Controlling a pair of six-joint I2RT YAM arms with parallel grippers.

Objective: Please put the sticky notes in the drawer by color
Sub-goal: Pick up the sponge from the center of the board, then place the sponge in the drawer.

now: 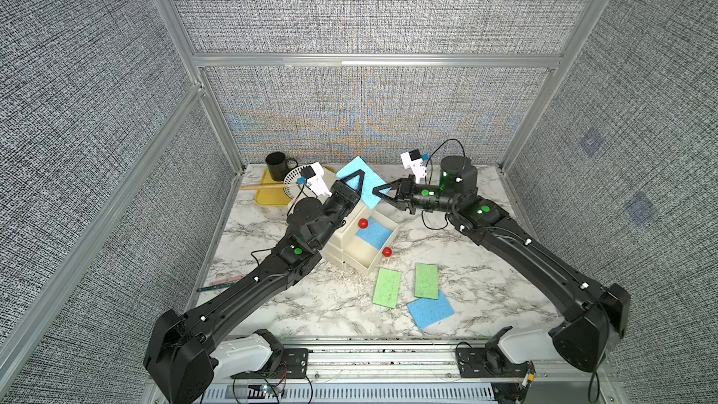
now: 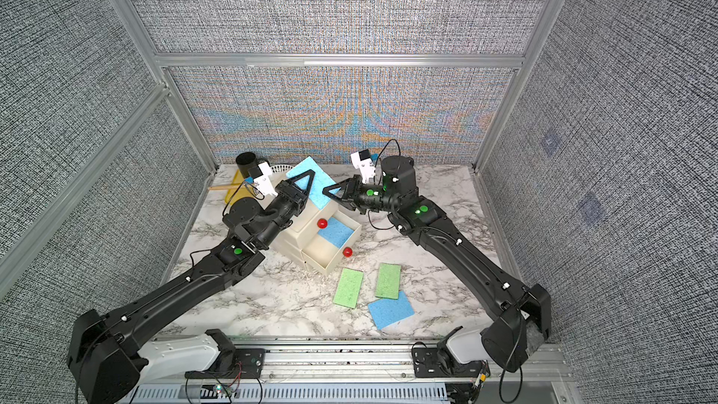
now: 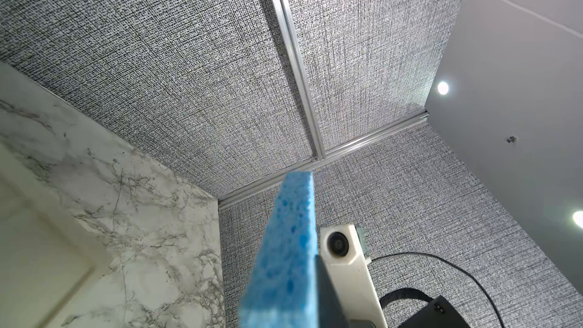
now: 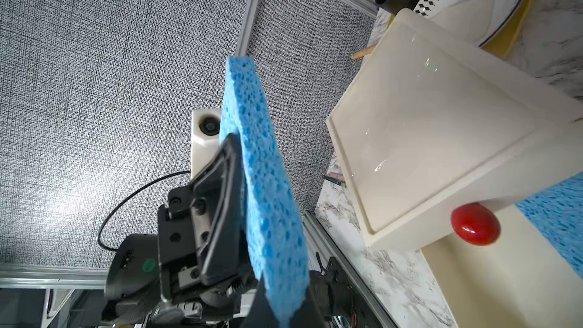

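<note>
The blue sponge-textured sticky note [image 1: 370, 179] stands on edge in the air above the cream-white three-drawer cabinet [image 1: 337, 246], between the two claws. The right claw [image 1: 379, 190] is clamped on one end; the right wrist view shows the note rising from between its fingers. The left claw [image 1: 357, 182] lays one finger flat against the note's face. Its other finger is behind the note, so I cannot tell whether it grips or has let go. I read this as a hand-over in mid-air.

Below, the pulled-out drawer [image 1: 361, 255] with a round red knob [image 1: 386, 252] holds a second blue note [image 1: 373, 233] lying flat, with part of its floor bare. The held note likely goes there too.

On the white marble-patterned tabletop [image 1: 311, 305] two green notes [image 1: 386, 287] [image 1: 426, 280] lie near each other. A third blue note [image 1: 431, 310] touches the right-hand green one, its corner seemingly tucked under it. Of the notes in sight, then, one is stowed, one is in transit and three wait.

No yellow note shows anywhere, and I cannot tell whether a shut drawer holds any. The upper drawer's red knob [image 1: 363, 223] is visible. The lowest drawer front is hidden under the open drawer, and the left arm covers much of the cabinet.
</note>
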